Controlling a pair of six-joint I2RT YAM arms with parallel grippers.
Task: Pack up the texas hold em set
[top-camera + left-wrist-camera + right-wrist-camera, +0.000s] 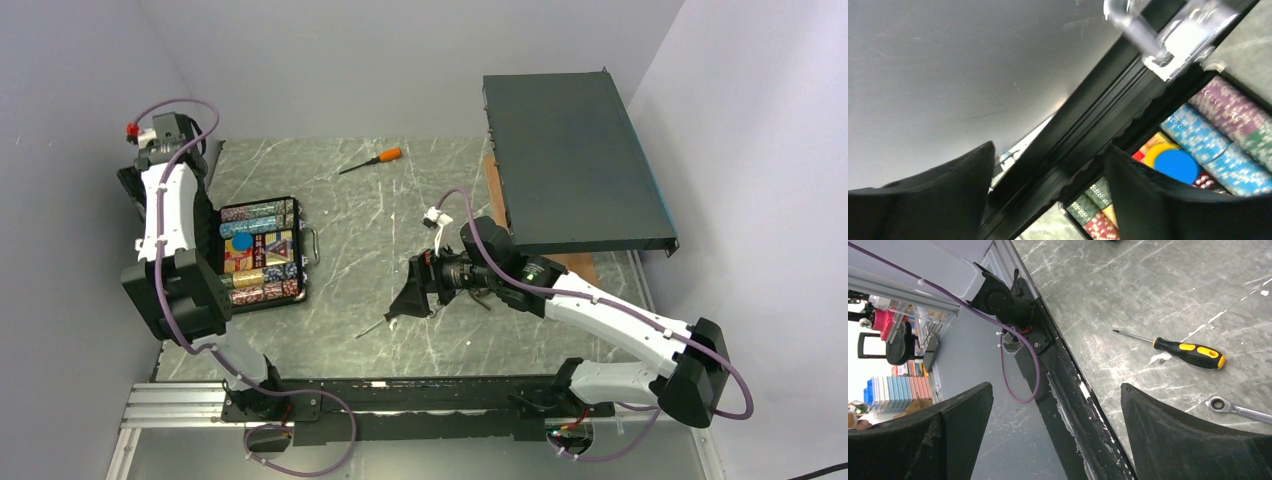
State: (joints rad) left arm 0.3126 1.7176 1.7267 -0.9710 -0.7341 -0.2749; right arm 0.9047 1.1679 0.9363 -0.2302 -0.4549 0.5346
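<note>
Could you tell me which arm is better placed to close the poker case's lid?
Left: its jaws stand open around the edge of the raised lid, beside the chips. The right jaws hang open mid-table, far off.

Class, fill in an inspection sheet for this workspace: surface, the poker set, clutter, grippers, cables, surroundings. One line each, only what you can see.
Surface: grey marbled table, scratched.
Job's things: case open at the left; chips in rows inside; blue disc lying on the card packs between them; lid not closed.
Clutter: orange screwdriver at the far side; yellow-black screwdriver and wrench under the right arm; rack box at the far right.
Grippers: left gripper open, astride the lid's rim; right gripper open, empty, above the table.
Cables: purple cable along each arm.
Surroundings: grey walls on three sides; metal rail at the near edge.
</note>
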